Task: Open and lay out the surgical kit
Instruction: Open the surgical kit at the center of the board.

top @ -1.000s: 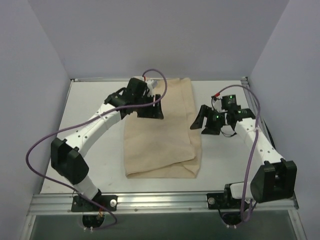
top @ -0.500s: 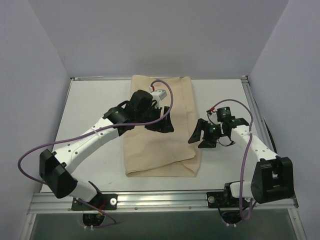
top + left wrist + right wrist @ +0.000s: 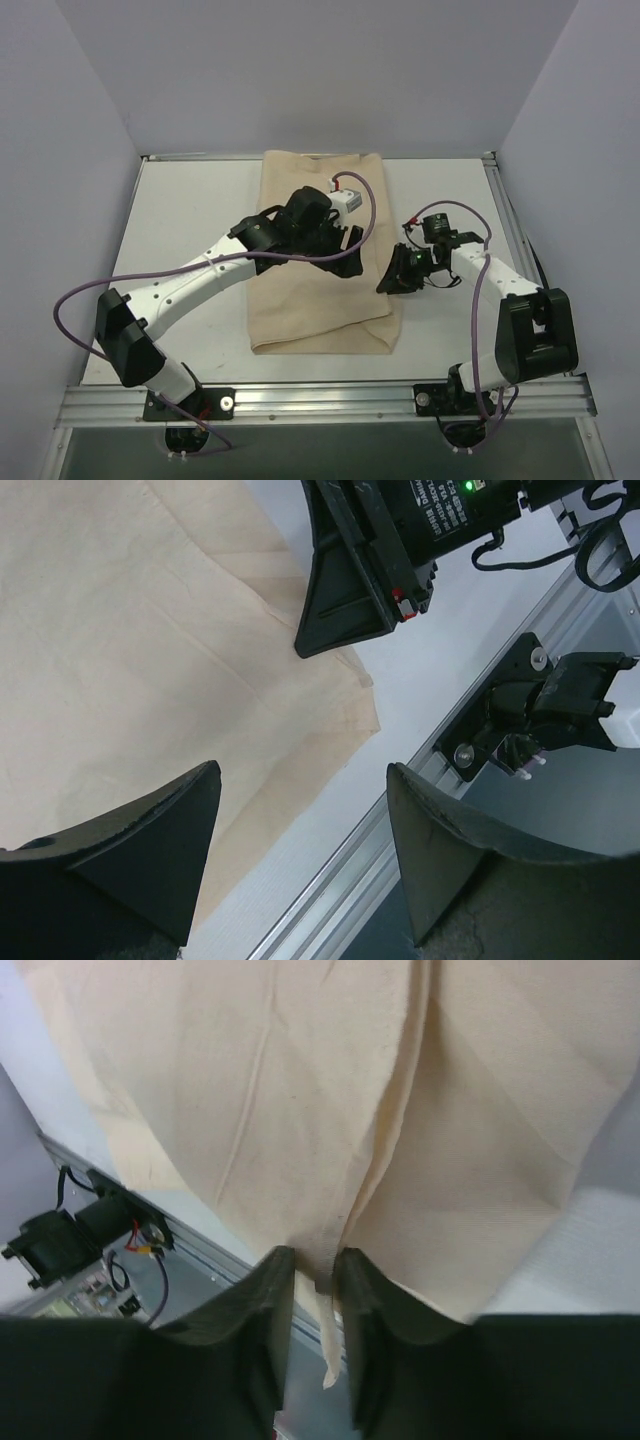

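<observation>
While left fingers (image 3: 150, 850) hover spread over the cloth wrap (image 3: 120, 630), right fingers (image 3: 250, 1350) pinch its edge.

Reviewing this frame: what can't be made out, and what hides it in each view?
Anything inside the cloth wrap: no view shows it, since the folds cover it.
Middle of the wrap: in the top view, the left arm hides it.
How much cloth the right pincer holds: in the right wrist view, its own fingers hide that.

Folded beige cloth wrap (image 3: 320, 255), seemingly flat
</observation>
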`<state>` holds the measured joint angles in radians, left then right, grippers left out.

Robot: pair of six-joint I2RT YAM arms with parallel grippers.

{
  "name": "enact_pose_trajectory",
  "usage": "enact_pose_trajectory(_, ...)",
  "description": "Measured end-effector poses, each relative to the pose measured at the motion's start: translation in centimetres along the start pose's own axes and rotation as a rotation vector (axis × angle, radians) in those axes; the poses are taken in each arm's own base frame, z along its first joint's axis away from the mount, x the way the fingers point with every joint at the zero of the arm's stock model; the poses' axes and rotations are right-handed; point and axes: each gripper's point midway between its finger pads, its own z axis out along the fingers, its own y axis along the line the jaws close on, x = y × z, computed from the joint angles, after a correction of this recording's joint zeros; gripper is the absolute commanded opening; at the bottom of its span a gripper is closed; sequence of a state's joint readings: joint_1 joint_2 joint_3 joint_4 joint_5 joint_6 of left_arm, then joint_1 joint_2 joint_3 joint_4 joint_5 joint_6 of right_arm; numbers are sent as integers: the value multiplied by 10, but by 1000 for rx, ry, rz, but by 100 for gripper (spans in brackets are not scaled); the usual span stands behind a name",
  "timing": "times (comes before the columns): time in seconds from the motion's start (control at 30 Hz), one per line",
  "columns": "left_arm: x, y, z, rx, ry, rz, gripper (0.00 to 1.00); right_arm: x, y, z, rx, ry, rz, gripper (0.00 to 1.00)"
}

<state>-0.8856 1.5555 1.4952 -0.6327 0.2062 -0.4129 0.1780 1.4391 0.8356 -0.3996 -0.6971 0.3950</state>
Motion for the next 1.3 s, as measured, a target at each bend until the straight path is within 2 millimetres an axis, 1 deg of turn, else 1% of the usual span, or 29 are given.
enact_pose_trajectory(0.03, 1, -2, 1, 0, 0, 13, 76, 0, 4, 0, -10, 2, -1, 0)
enact_pose_trajectory(0.1, 3, -5, 3, -7, 2, 38, 76, -1, 14, 0, -42, 6, 5, 0)
enact_pose_trajectory(0.17, 6, -8, 6, -24, 1, 73, 79, -3, 26, -1, -79, 4, 29, 0)
enact_pose_trajectory(0.23, 10, -13, 9, -37, -4, 109, 80, -7, 41, -4, -119, -6, 60, 0)
enact_pose_trajectory(0.3, 14, -17, 13, -43, -10, 135, 84, -14, 56, -9, -149, -23, 105, 0)
enact_pose_trajectory(0.37, 20, -20, 18, -45, -10, 156, 96, -20, 68, -14, -172, -40, 148, 0)
enact_pose_trajectory(0.43, 26, -20, 23, -47, -5, 167, 96, -25, 80, -19, -194, -56, 205, 0)
enact_pose_trajectory(0.5, 27, -18, 28, -59, -9, 169, 95, -25, 87, -23, -207, -57, 267, 0)
enact_pose_trajectory(0.6, 26, -13, 36, -89, -29, 171, 95, -25, 93, -24, -212, -47, 359, 0)
enact_pose_trajectory(0.67, 27, -8, 41, -119, -34, 176, 97, -26, 95, -24, -210, -42, 410, 0)
enact_pose_trajectory(0.73, 29, -7, 45, -142, -35, 186, 97, -26, 96, -23, -205, -42, 449, 0)
enact_pose_trajectory(0.87, 37, -7, 56, -168, -21, 203, 97, -26, 99, -22, -196, -45, 498, 0)
enact_pose_trajectory(1.0, 44, 0, 71, -211, 2, 215, 96, -25, 102, -20, -181, -50, 521, 0)
enact_pose_trajectory(1.03, 46, 2, 73, -223, 6, 217, 94, -25, 103, -20, -180, -51, 523, 0)
enact_pose_trajectory(1.13, 48, 9, 77, -254, 21, 223, 67, -24, 105, -19, -176, -51, 541, 0)
enact_pose_trajectory(1.17, 47, 10, 78, -265, 23, 223, 55, -24, 105, -19, -175, -50, 547, 0)
enact_pose_trajectory(1.2, 45, 11, 80, -279, 25, 223, 15, -24, 106, -18, -174, -50, 551, 0)
enact_pose_trajectory(1.23, 44, 15, 80, -297, 28, 218, 2, -24, 106, -18, -171, -54, 550, 0)
enact_pose_trajectory(1.27, 43, 24, 79, -336, 34, 224, 2, -24, 105, -18, -163, -55, 551, 0)
enact_pose_trajectory(1.3, 43, 31, 77, -353, 43, 210, 2, -25, 105, -18, -159, -63, 550, 20)
